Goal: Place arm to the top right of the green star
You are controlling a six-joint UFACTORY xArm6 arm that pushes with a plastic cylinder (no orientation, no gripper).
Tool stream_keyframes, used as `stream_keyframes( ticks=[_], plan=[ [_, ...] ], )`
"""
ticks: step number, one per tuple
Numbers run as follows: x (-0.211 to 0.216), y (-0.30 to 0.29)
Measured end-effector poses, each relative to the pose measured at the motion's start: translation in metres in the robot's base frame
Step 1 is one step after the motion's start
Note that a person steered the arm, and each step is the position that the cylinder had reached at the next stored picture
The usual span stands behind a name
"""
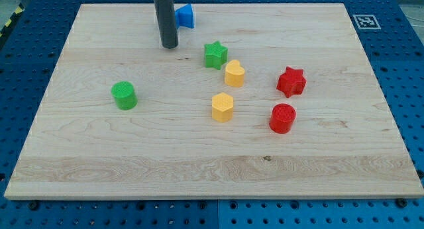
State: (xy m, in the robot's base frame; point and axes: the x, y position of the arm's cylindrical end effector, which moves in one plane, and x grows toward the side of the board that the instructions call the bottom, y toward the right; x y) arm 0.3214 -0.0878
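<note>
Wooden board [99, 156] on a blue pegboard holds the green star [215, 55] near top centre, touching a yellow heart block [234, 73]. Our tip [169, 45] rests to its left, beside a blue block [185, 16]; we have no fingers, only a rod. Bare wood lies toward the view's right.

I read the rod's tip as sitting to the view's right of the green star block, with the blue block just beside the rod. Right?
Not quite. In the camera view my tip sits to the view's left of the green star block, slightly above it, not to its right. The blue block is indeed just beside the rod.
</note>
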Motion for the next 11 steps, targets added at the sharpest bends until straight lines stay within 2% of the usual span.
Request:
stream_keyframes(
  ticks=[7, 11],
  plan=[
    [-0.003, 0.098],
    [0.006, 0.104]
  ],
)
